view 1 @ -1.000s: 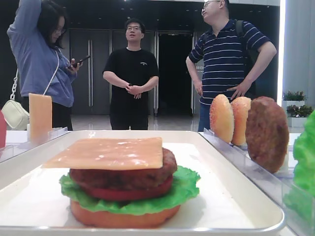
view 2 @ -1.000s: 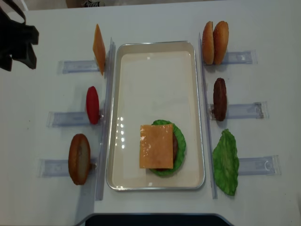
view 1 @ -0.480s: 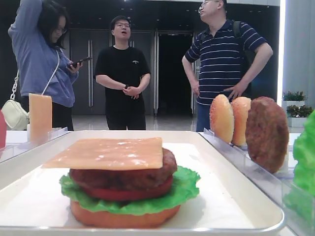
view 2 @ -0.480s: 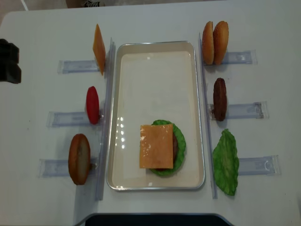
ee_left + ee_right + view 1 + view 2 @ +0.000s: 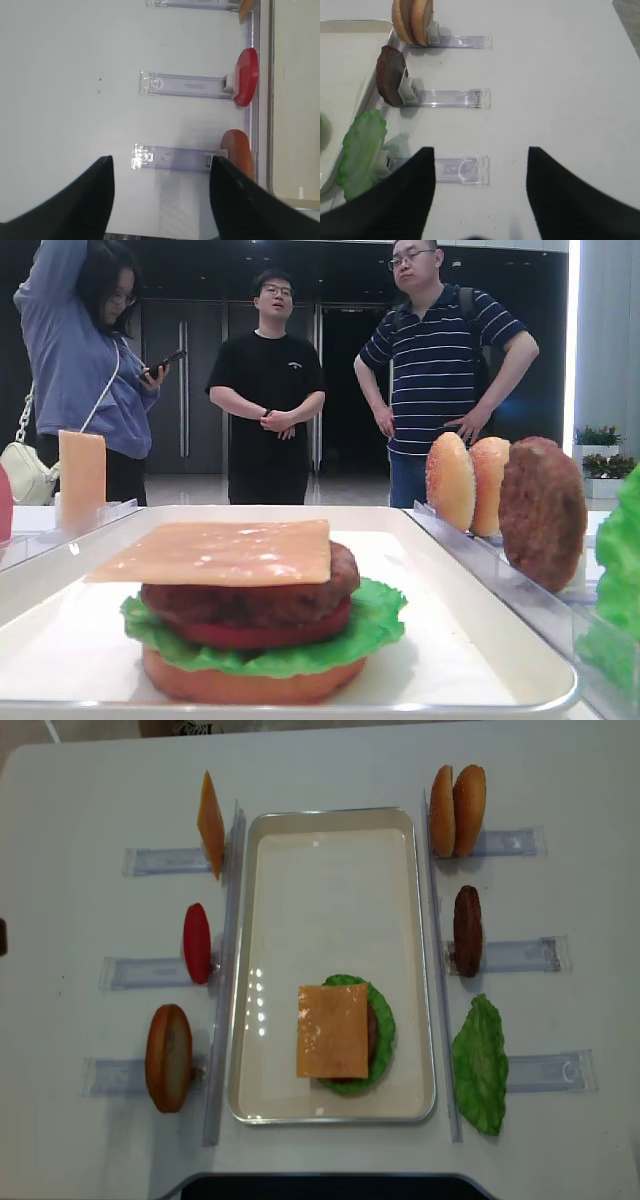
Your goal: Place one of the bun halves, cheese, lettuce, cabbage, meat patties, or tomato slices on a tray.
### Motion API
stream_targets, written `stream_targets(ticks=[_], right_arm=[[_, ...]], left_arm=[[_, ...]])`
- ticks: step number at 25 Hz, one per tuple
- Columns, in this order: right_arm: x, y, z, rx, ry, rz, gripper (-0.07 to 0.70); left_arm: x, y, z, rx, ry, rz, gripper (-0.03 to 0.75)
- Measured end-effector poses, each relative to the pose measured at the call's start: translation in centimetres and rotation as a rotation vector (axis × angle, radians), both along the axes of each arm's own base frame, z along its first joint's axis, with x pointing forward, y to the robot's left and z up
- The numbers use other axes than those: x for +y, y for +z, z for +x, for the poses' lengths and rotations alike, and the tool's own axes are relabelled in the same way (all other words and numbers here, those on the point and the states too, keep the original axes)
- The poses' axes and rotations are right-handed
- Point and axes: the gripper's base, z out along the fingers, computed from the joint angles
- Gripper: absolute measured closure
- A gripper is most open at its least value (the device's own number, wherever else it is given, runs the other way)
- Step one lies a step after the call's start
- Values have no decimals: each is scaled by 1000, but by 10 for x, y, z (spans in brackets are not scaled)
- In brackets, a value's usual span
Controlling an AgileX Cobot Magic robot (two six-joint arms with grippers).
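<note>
- Tray (image 5: 330, 850) sits mid-table, long side running away from the robot; near its front end stands a stack: bun base, lettuce, tomato, patty (image 5: 250, 595), with a cheese (image 5: 333, 1030) slice on top
- Left of the tray, three clear holders (image 5: 140, 972) carry a second cheese slice (image 5: 210, 823) on edge, a tomato slice (image 5: 197, 942) on edge, and a bun half (image 5: 168, 1057) on edge nearest the front
- Right of the tray, two bun halves (image 5: 457, 810) stand side by side at the far holder, a spare patty (image 5: 467, 930) on edge at the middle one, a spare lettuce leaf (image 5: 481, 1063) at the near one
- Left gripper (image 5: 160, 200): jaws spread wide, nothing between them, above bare table beside the near left holder and the bun half
- Right gripper (image 5: 480, 195): jaws apart, empty, above the near right holder, the spare leaf just to its left
- Three people (image 5: 270, 380) stand behind the table in the low view
</note>
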Motion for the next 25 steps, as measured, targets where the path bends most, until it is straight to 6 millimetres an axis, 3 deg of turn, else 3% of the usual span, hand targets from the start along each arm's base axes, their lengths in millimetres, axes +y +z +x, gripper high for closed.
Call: stream_targets(ticks=[25], right_arm=[[0,0,0,0,0,0,215]], left_arm=[[2,-66,-94,-115,-20,12,251]])
